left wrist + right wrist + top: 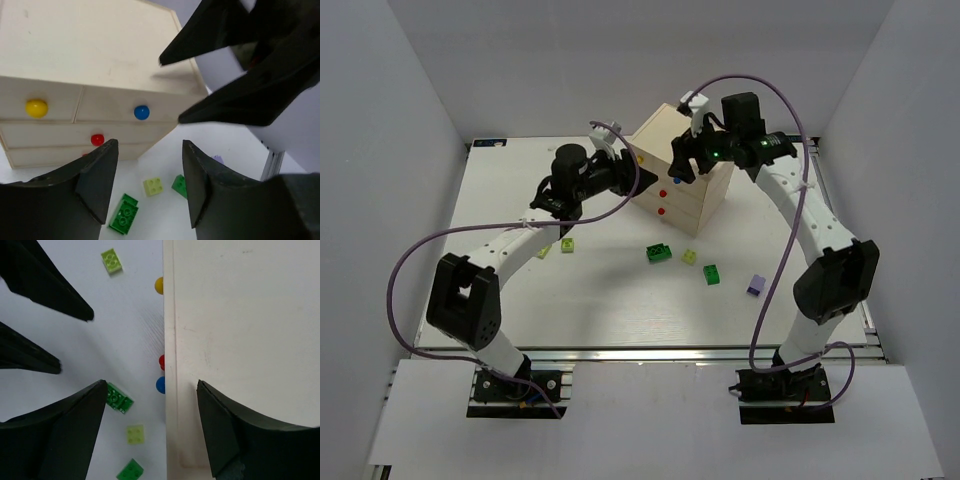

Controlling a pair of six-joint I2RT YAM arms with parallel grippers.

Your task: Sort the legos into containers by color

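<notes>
The containers are the shut drawers of a cream wooden chest (692,140), with a yellow knob (36,107), a blue knob (141,112) and two red knobs (97,139). My left gripper (632,170) hovers open in front of the chest's left corner, nothing between its fingers (106,170). Above the chest's front top edge, my right gripper (682,165) is open and empty too, its fingers (82,415) straddling that edge. On the table in front lie legos: a dark green brick (659,252), a lime-yellow one (689,257), another green one (712,273), a lavender one (756,285) and two lime ones (567,246) at the left.
The two grippers are close together at the chest's front corner; each wrist view shows the other's black fingers (240,60). White walls enclose the table (620,310) on three sides. The chest (240,315) stands at the back centre, turned at an angle.
</notes>
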